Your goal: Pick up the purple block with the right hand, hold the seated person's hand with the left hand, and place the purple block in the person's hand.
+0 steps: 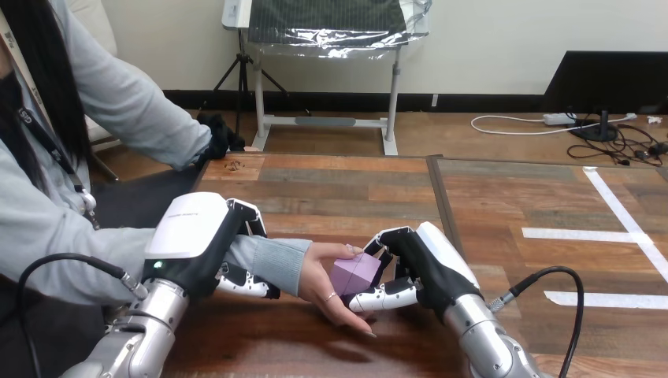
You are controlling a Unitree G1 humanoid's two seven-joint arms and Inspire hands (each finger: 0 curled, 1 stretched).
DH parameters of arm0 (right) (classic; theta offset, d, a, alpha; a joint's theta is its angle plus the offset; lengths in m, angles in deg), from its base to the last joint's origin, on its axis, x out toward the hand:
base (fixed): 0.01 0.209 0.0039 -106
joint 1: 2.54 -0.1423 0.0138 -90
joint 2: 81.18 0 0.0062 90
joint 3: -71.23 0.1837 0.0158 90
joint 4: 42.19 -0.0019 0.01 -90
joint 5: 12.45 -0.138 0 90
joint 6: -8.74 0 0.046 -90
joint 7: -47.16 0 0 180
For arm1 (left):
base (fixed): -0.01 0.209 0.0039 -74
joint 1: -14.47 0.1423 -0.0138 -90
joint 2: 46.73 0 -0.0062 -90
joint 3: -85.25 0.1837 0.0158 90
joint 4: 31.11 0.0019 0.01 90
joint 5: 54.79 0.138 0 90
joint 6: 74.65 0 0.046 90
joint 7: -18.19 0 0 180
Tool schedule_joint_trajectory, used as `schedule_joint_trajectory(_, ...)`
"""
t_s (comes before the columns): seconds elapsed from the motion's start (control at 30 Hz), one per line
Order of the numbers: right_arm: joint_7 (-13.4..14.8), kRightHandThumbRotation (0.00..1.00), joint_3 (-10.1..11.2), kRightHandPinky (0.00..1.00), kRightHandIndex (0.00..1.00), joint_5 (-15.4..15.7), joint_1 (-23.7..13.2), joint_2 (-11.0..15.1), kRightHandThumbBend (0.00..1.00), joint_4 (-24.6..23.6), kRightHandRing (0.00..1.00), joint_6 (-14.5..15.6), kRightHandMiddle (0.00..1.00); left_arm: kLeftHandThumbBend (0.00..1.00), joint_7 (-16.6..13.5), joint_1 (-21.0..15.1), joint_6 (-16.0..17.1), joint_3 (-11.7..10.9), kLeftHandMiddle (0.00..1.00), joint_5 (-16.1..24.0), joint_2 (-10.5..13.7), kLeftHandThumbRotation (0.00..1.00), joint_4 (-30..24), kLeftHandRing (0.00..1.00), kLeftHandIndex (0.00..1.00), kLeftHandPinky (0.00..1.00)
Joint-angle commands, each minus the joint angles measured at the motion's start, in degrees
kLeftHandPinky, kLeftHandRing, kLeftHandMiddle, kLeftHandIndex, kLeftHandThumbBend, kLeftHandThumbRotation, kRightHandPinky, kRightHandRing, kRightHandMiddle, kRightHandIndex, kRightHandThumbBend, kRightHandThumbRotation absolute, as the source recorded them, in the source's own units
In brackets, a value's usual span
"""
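The purple block (356, 274) sits in the person's hand (324, 285), which lies with its back up, low over the table's near middle. My right hand (417, 272) is at the block's right side with its fingers and thumb curled round it. My left hand (206, 244) is over the person's sleeved wrist (272, 260), its fingers curled down over the far side and its thumb (248, 285) under the near side.
The wooden table (346, 185) stretches ahead, with white tape lines (622, 228) on its right part. The person's other arm (142, 110) reaches in at the upper left, beyond my left hand.
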Motion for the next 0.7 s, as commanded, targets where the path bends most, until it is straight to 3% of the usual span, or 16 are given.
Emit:
schedule_joint_trajectory(0.0,1.61,0.12,-0.94,0.07,0.20,0.45,-8.67,-1.84,0.37,-1.10,0.11,-1.59,0.17,0.96,-2.27,-11.80,2.07,0.77,0.33,-0.24,-3.28,0.20,-0.63,0.29,0.35,0.26)
schedule_joint_trajectory(0.67,2.25,0.12,-1.01,0.07,0.20,1.22,-9.93,-1.15,0.37,-0.31,0.11,-2.20,0.18,0.96,-4.40,-11.76,3.12,1.28,0.32,0.47,-4.04,0.21,0.98,0.28,0.34,0.25)
